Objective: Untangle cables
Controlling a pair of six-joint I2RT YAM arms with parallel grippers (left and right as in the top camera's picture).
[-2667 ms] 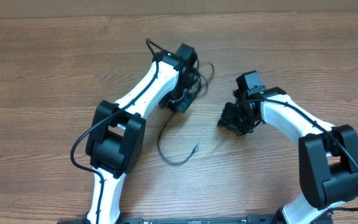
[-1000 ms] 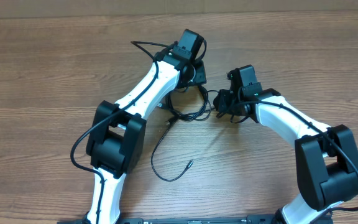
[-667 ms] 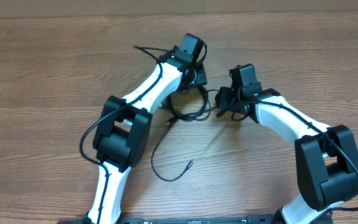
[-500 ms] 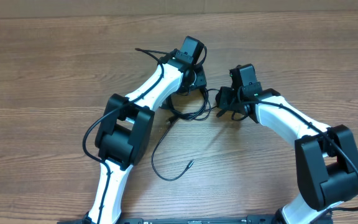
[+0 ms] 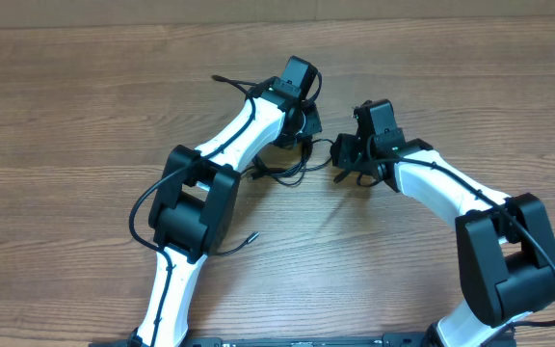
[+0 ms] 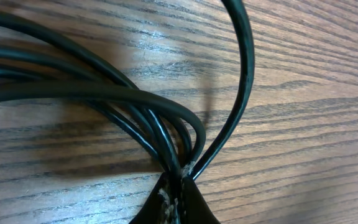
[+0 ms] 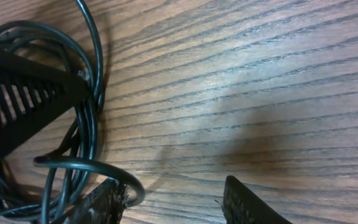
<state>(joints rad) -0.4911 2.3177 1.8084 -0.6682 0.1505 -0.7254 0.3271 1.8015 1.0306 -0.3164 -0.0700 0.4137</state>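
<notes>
Left pincer (image 6: 178,186) is shut tight on the cables (image 6: 92,91). Several strands are pinched at the tips where they cross; from there most are fanned out to one side and a single strand is arced away on the other. From overhead, the bundle is seen bunched on the tabletop (image 5: 85,116) around centre, just on the near side of the left wrist and just left of the right pincer (image 7: 169,186), so it is sandwiched between the two arms. Right pincer is held well open with nothing gripped, and mostly bare wood is seen in the gap. Key relation: one loop (image 7: 95,163) is curled up against the finger (image 7: 107,199) at the left of the right wrist view. Its bend is carried just past that finger's inner edge, and whether it is touched cannot be told. A short shift toward the bundle is judged to be needed before the loop can be closed on squarely. A free plug end (image 5: 251,234) is trailed toward the near side by the left arm's elbow, well apart from both pincers. Right arm is judged the nearer for the loop; the left is already committed as anchor.
</notes>
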